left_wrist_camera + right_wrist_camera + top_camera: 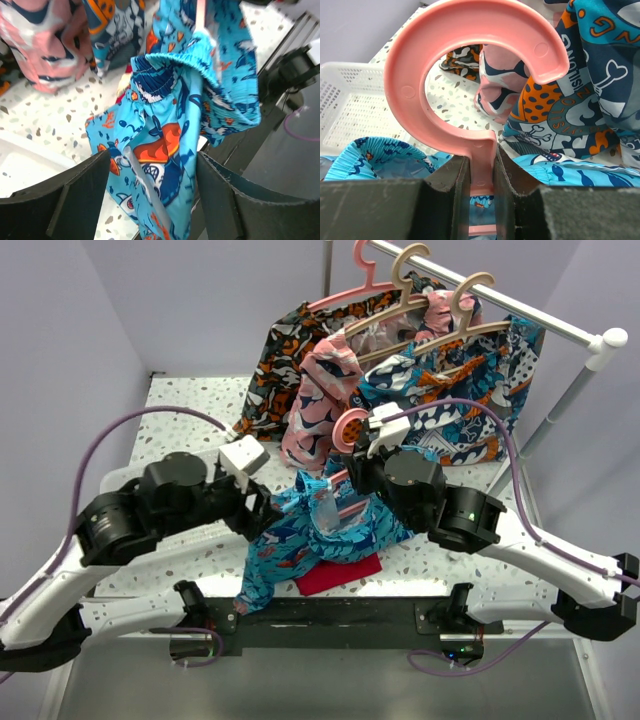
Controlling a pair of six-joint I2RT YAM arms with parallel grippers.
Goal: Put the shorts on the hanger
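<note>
**Shorts hanging between the two grippers, hanger clamped at its neck**

The soft turquoise-blue printed shorts (pixel 300 540) are hanging bunched between the two grippers. Their gathered navy-lined waistband is lying open just beyond the left gripper (pixel 152 165), and one leg is trailing down past the fingers toward the table's near edge. The left fingers (pixel 75 195) are standing well apart with fabric filling the gap. Whether they are pressing on it cannot be told.

The slim pink plastic hanger (pixel 470 15) is rising straight out from between the right gripper's (pixel 479 165) fingers, which are closed tight on its stem just under the curved hook. The hook's open end is pointing to the right of the fingers. A fold of the shorts is lying below and to both sides of these fingers.

A plain red cloth (pixel 340 575) is lying flat under the shorts, on the near side of both grippers. A white mesh basket (pixel 350 100) is sitting to the left of the right fingers. Beyond the hook, a strip of bare speckled tabletop (pixel 190 410) is separating the fingers from the hanging garments. These are a pink patterned piece (pixel 320 390) and a teal-orange one (pixel 460 390), hung on tan plastic hangers (pixel 420 300) from a white rail (pixel 520 310). The teal-orange garment is crowding close on the right of the hook.
</note>
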